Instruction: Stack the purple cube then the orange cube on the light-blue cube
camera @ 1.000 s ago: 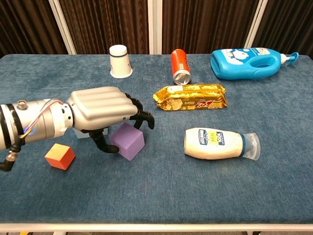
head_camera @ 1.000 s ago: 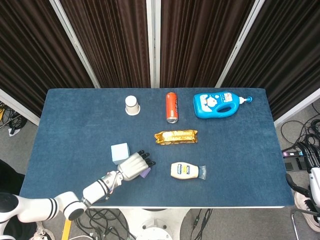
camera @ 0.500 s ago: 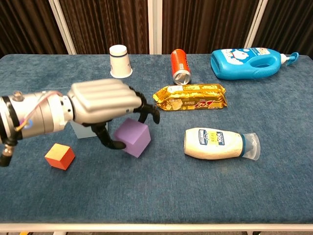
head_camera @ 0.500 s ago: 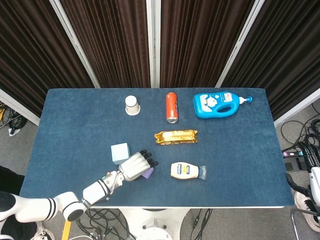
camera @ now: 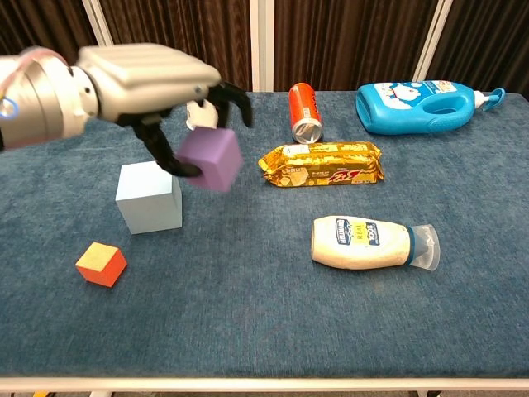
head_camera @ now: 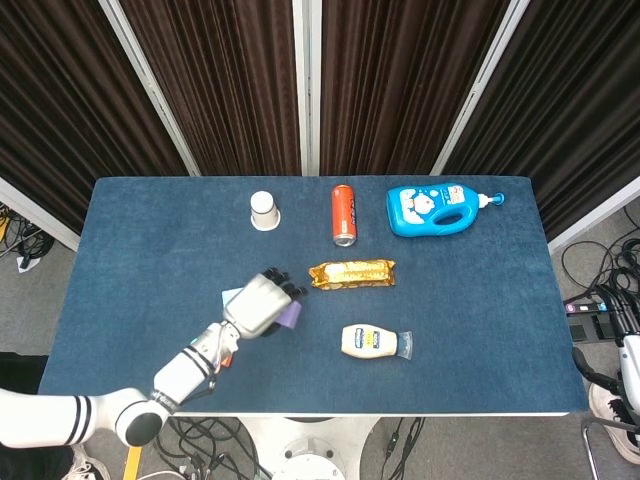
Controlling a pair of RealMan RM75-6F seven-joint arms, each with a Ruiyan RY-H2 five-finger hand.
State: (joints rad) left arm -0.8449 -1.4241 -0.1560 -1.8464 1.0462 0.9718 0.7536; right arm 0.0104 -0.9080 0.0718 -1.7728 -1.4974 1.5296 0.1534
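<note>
We log our left hand (camera: 145,78) grasping the purple cube (camera: 211,158) aloft, at two o'clock of the light-blue cube (camera: 150,198).

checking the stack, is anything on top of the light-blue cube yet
No. In the chest view the top of the light-blue cube is bare. The left hand holds the purple cube in the air, up and to its right. The head view hides most of the cube under the hand.

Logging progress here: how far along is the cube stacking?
Nothing is stacked yet. The left robot hand holds the purple cube in the air, beside the light-blue cube. The purple cube must still be placed; the orange cube sits untouched on the table.
</note>
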